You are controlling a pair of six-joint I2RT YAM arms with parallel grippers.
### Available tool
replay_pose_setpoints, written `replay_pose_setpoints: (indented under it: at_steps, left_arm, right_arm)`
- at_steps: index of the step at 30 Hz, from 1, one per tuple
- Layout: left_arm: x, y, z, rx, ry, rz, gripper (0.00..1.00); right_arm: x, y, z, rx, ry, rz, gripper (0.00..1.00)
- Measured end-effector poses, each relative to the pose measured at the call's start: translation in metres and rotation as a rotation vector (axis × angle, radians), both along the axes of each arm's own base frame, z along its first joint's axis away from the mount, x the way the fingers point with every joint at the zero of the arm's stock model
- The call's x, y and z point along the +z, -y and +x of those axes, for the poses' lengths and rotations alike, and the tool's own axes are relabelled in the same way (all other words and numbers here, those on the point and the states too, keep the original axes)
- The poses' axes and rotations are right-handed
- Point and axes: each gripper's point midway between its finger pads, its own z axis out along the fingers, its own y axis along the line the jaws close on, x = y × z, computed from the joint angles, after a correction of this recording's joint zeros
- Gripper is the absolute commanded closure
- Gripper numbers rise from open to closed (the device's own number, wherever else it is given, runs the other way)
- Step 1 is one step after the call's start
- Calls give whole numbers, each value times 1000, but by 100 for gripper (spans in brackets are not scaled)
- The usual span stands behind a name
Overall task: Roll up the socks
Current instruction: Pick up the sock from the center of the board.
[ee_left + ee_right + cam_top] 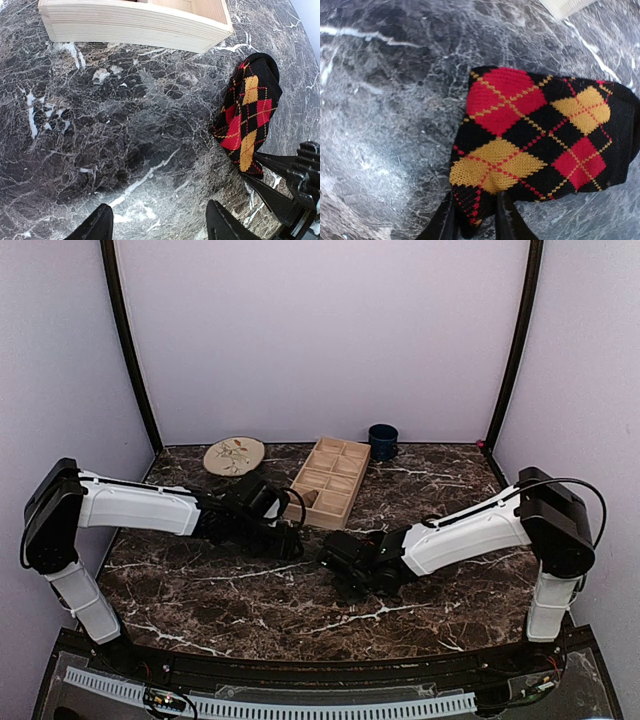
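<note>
Right wrist view tells most of it: my right end effector (476, 209) has its fingers nearly together, pinching the near edge of the argyle sock (535, 135). I'd say I've got that end because a roll has to start from one end, so I need it pinned or lifted first. The sock lies flat on the desk (100, 125), just off the corner of the wooden tray (135, 25) but not touching it.

My left end effector (157, 222) hangs spread over bare marble beside the sock, holding nothing. My guess is it's waiting to steady the bundle.

Orientation: in the left wrist view the long axis runs from my right fingers up toward the tray corner, leaning a little. The free rounded end points at the tray. It looks short and thick, maybe doubled over, can't tell for sure.
</note>
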Motion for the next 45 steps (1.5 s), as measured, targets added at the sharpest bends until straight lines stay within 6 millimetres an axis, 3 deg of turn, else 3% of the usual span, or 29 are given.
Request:
replay_pose_setpoints:
  at_steps: [9,16,29,40,45]
  left_arm:
    - [-8,-2,-6,-11,-16,-5,34]
    - [2,2,-6,-32,9,-32,33]
    - [11,17,-9,-121,41,-97,33]
    - [10,34,-21,-214,47,-126,33]
    - [10,43,-27,-262,54,-138,33]
  right_arm:
    - [-2,-7,6,-3,-48,74,87]
    - [-1,-5,3,-11,-136,201,88]
    - [1,-17,-33,10,-396,447,89]
    - [4,4,-35,-145,-580,710,89]
    - [11,2,-32,-194,-649,825,89]
